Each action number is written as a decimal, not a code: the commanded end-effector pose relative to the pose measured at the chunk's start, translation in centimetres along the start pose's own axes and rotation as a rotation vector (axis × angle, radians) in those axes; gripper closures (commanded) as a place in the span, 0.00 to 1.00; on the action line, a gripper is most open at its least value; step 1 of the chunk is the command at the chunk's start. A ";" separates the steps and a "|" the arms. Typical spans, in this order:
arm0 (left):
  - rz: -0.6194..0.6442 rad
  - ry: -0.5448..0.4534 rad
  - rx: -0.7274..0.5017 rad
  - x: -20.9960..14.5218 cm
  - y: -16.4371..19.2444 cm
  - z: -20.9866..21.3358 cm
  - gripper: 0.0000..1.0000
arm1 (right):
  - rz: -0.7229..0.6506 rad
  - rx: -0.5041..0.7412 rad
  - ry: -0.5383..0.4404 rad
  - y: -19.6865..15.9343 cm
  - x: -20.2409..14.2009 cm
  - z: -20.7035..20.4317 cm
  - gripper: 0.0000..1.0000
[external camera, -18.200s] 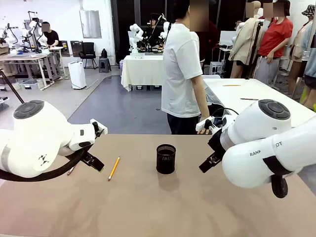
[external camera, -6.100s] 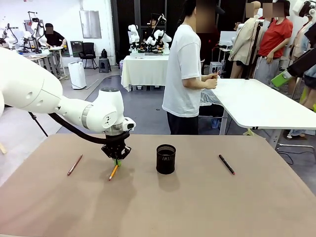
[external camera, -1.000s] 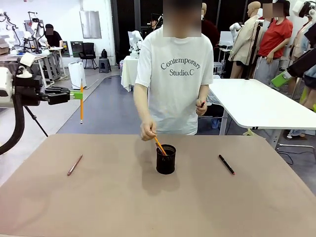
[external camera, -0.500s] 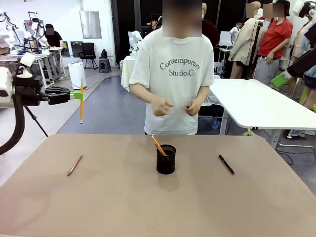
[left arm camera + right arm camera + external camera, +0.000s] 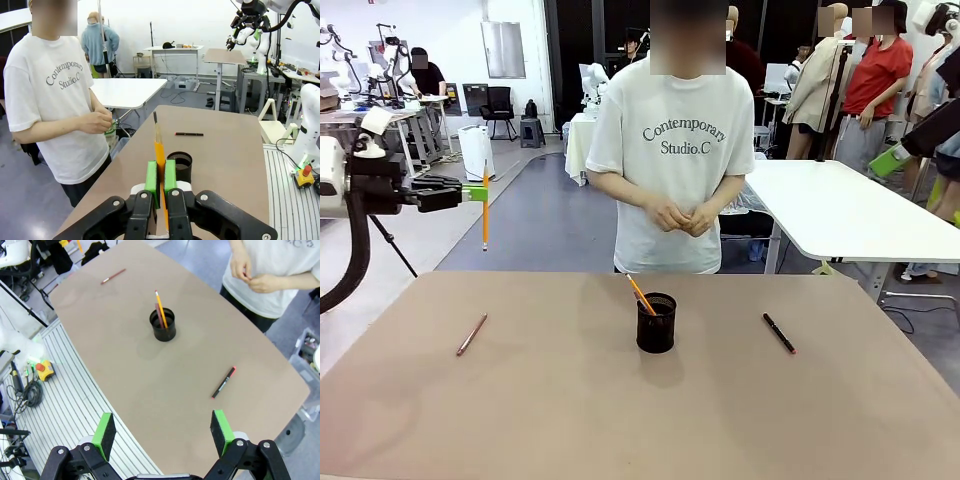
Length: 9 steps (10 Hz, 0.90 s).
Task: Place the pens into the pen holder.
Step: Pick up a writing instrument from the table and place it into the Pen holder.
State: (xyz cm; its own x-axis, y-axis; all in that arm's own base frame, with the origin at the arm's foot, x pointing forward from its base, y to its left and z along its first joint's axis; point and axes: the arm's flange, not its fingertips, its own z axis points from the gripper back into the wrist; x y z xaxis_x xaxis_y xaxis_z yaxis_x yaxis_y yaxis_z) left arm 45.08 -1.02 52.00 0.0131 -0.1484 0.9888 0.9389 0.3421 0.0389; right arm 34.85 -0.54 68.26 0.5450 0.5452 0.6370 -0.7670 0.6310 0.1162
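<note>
My left gripper [image 5: 478, 193] hangs high over the table's far left, shut on a yellow-orange pencil [image 5: 485, 212] that points straight up. In the left wrist view the green pads [image 5: 151, 176] clamp this pencil [image 5: 159, 152]. The black mesh pen holder [image 5: 656, 322] stands mid-table with another orange pencil [image 5: 640, 293] leaning in it. A pinkish-brown pen [image 5: 472, 334] lies at the left and a black pen [image 5: 779, 333] at the right. My right gripper [image 5: 162, 432] is open, high above the table's near edge, looking down on the holder [image 5: 163, 326] and the black pen [image 5: 223, 382].
A person in a white T-shirt [image 5: 672, 160] stands at the far edge behind the holder, hands [image 5: 682, 215] clasped at the waist, off the table. The brown table [image 5: 640, 420] is bare in front. A white table [image 5: 830, 205] stands at the back right.
The person's hand has let go of the orange pencil in the holder and drawn back; both hands now meet at the waist. My left gripper has picked its pencil up off the table and risen.
</note>
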 end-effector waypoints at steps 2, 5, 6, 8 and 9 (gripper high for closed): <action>-0.001 0.001 0.000 0.1 -0.2 -0.1 1.00 | -0.003 0.010 -0.011 0.1 0.2 0.1 0.00; -0.001 0.001 0.000 0.1 -0.2 -0.1 1.00 | -0.003 0.010 -0.011 0.1 0.2 0.1 0.00; -0.001 0.001 0.000 0.1 -0.2 -0.1 1.00 | -0.003 0.010 -0.011 0.1 0.2 0.1 0.00; -0.001 0.001 0.000 0.1 -0.2 -0.1 1.00 | -0.003 0.010 -0.011 0.1 0.2 0.1 0.00; -0.001 0.001 0.000 0.1 -0.2 -0.1 1.00 | -0.003 0.010 -0.011 0.1 0.2 0.1 0.00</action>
State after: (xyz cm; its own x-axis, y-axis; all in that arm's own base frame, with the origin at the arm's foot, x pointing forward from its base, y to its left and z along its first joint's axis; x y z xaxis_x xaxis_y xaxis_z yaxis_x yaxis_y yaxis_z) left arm 45.08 -1.02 52.00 0.0131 -0.1484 0.9888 0.9389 0.3421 0.0389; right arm 34.85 -0.54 68.26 0.5450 0.5452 0.6370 -0.7670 0.6310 0.1162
